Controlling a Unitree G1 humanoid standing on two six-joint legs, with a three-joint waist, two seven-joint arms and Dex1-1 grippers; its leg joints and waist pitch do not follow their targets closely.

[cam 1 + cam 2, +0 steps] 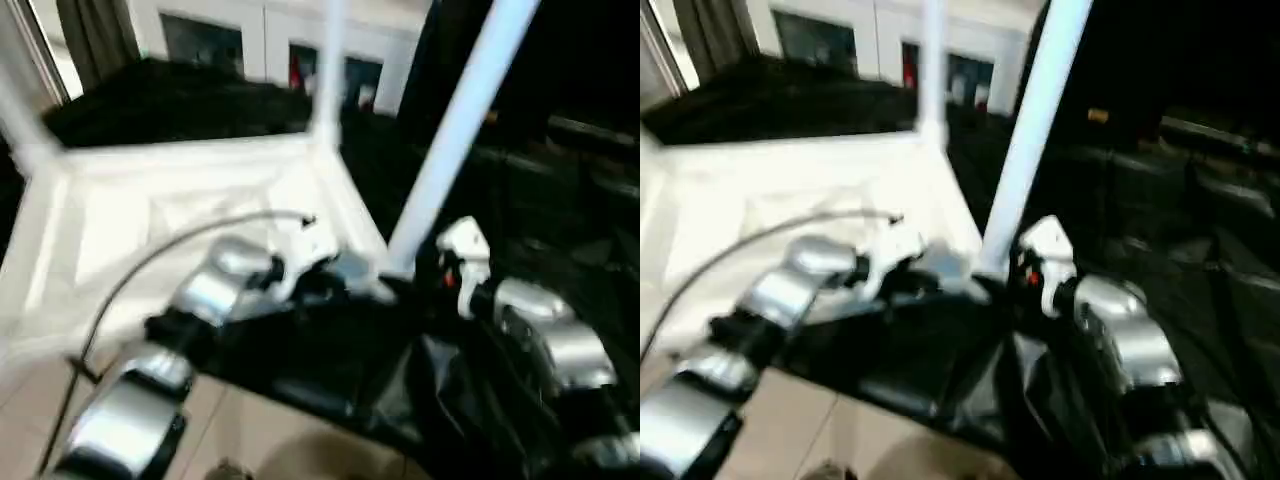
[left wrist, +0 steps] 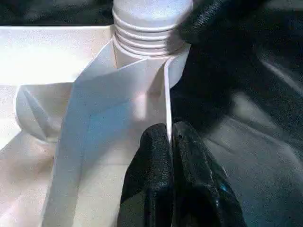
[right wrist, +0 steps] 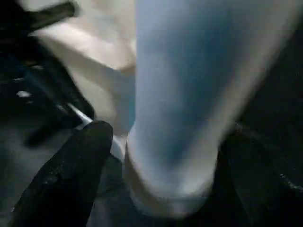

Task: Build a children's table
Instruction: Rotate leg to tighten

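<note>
The children's table lies upside down: its white ribbed tabletop [image 1: 150, 210] rests on a black surface. One white leg [image 1: 328, 60] rises from the far right corner. Another white leg [image 1: 460, 130] leans at the near right corner, where the left wrist view shows its threaded end [image 2: 149, 28] sitting in the round socket with threads still exposed. My left gripper [image 2: 170, 135] is shut on the tabletop's thin rim wall just beside that socket. My right gripper [image 3: 161, 189] stands open around the leaning leg's base [image 3: 189, 94], one black finger [image 3: 71, 179] on each side.
A white glass-door cabinet [image 1: 270, 40] stands behind the tabletop. Black cloth [image 1: 330, 370] covers the support under the near edge, with tiled floor [image 1: 240, 430] below it. A grey cable [image 1: 150, 260] arcs over my left forearm. Dark furniture fills the right side.
</note>
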